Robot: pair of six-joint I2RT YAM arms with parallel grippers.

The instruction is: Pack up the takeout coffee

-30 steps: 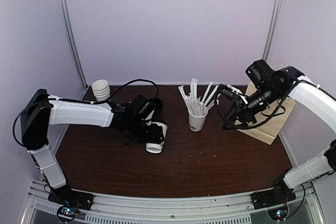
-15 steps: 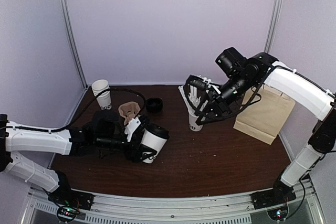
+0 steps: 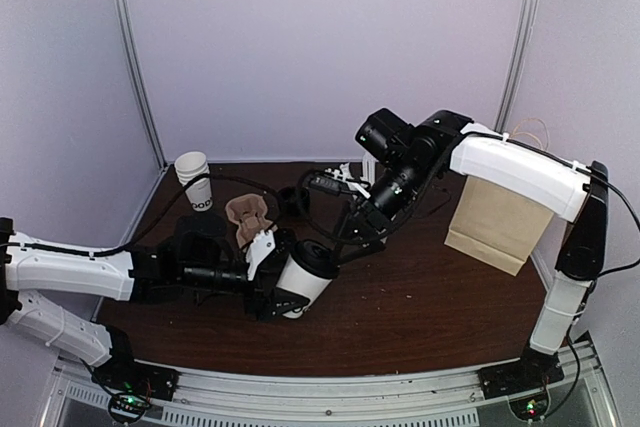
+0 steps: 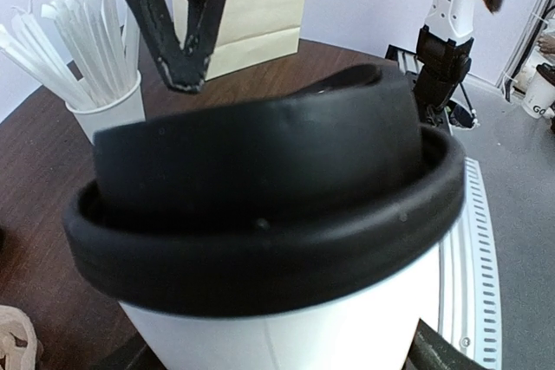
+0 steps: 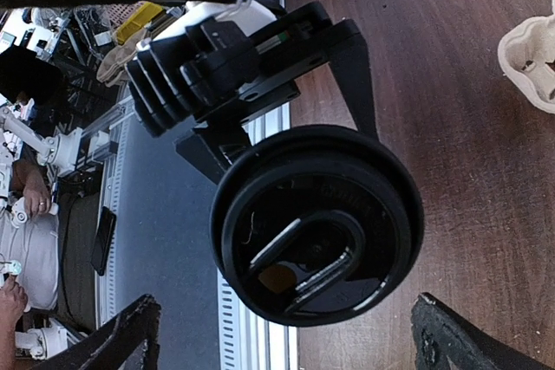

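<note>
Left wrist view, nearest first: the takeout coffee, a small white paper cup with a black dome lid, fills the frame. The left gripper is clamped on the cup's paper wall. It holds the cup tilted above the dark wooden table, with the lid pointing away from those jaws. Just beyond the lid hangs the right gripper, jaws spread wide. One black finger sits to each side of the lid, and neither touches it. Behind the right jaws stands a white paper cup of long white straws. Farther off is a tall brown paper bag; whether its mouth is open is hard to tell.

This looks like a hand-over between arms. To do it well, the right jaws should probably pass the lid rim and close on the paper wall, squeezing gently because thin paper buckles. The left jaws should let go only once that grip is firm. The cup should be set upright before it goes to the bag.
</note>
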